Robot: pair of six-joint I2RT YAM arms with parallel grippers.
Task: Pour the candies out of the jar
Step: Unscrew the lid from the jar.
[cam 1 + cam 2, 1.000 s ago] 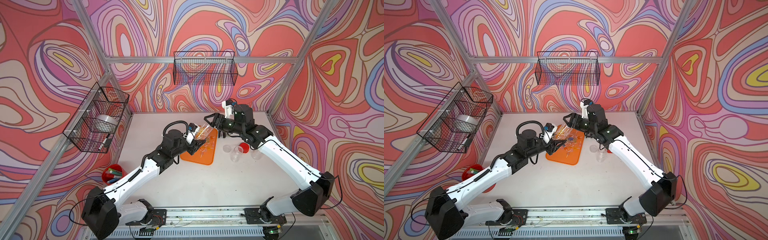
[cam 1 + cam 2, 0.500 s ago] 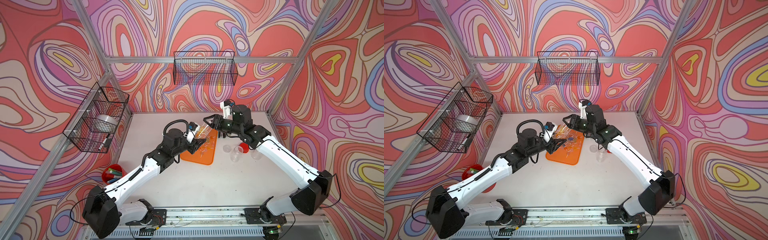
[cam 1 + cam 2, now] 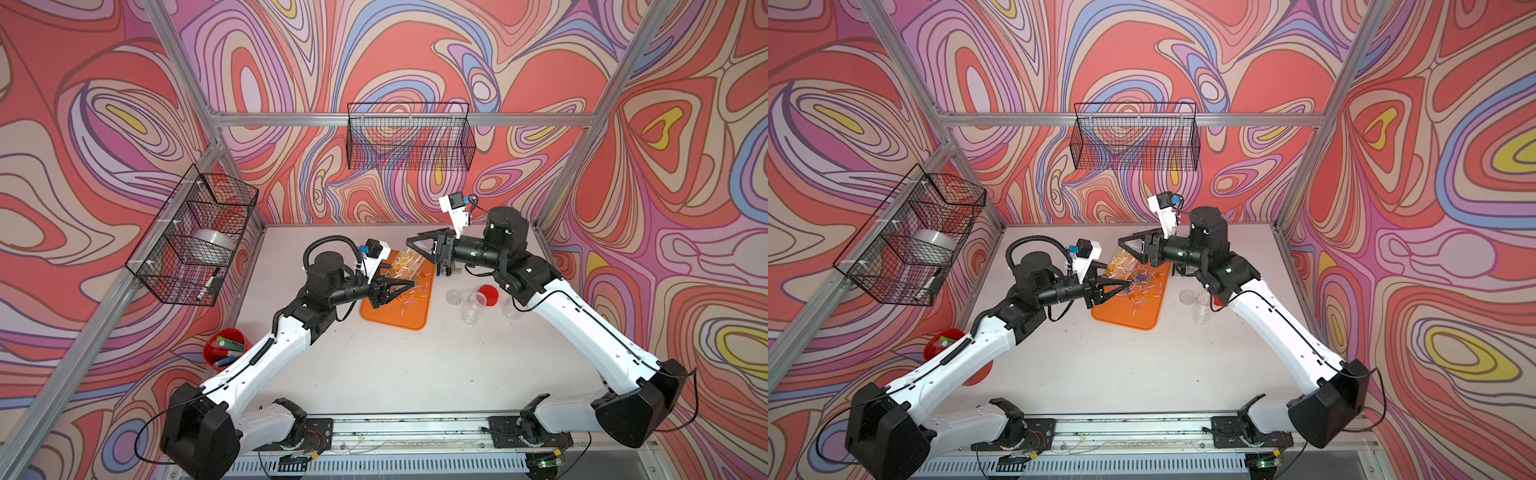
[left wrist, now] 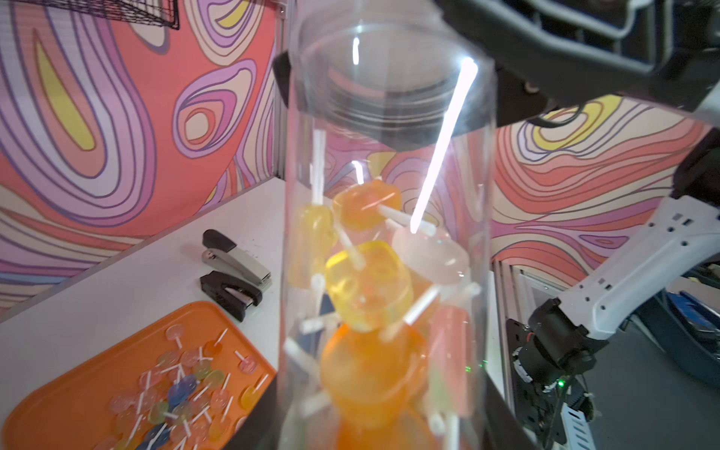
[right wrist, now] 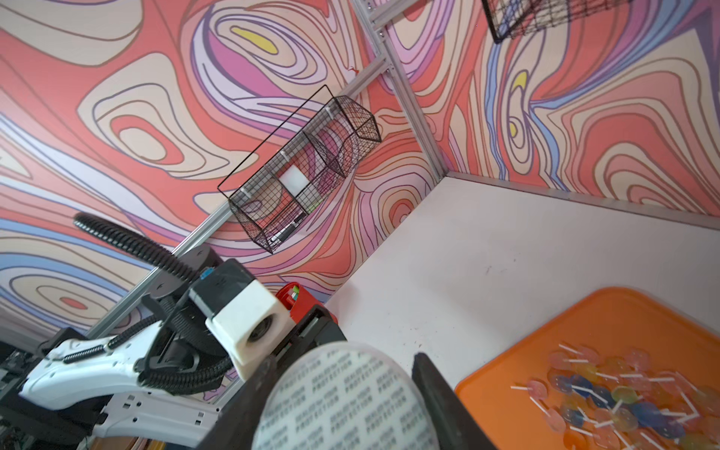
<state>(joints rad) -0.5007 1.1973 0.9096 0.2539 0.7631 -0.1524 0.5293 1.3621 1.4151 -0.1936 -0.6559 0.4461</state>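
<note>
Many candies (image 4: 368, 288) sat inside the clear jar (image 3: 405, 264), tilted above the far edge of the orange tray (image 3: 395, 318); others lay loose on the tray. Left gripper (image 3: 404, 285) jaws clamped the jar's lower end, right gripper (image 3: 417, 246) jaws its sealed end

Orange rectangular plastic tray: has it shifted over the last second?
No. The orange rectangular plastic tray sits where it did, with the same gap to the round red lid in a top view.
</note>
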